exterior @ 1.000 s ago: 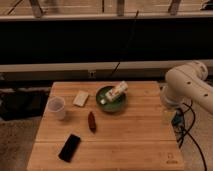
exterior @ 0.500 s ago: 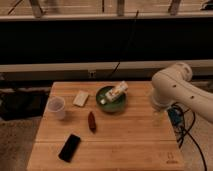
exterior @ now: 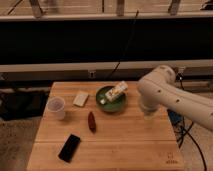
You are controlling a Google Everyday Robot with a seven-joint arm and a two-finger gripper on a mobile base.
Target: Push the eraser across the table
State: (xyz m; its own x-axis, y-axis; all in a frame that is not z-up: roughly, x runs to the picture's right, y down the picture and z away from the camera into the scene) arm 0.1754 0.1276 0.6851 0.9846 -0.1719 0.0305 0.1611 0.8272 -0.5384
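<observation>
Near the left front corner of the light wooden worktop (exterior: pixel 130 145) lies the flat black rectangular eraser (exterior: pixel 69 147). Over the right side, beneath the white arm (exterior: pixel 170 95), the tool (exterior: pixel 149 116) hangs released, empty.

On the light wooden plank table (exterior: pixel 130 145) lie a flat black rectangular eraser (exterior: pixel 69 147) at front-left, a white cup (exterior: pixel 56 107), a cream block (exterior: pixel 81 98), a dark red pepper-shaped thing (exterior: pixel 92 121) and a green bowl (exterior: pixel 121 104), while the white arm's (exterior: pixel 165 92) opened gripper (exterior: pixel 149 117) hangs right of the bowl.

Smooth white rounded arm (exterior: pixel 167 95); gripper (exterior: pixel 148 116) above the table's (exterior: pixel 125 147) right side.
</observation>
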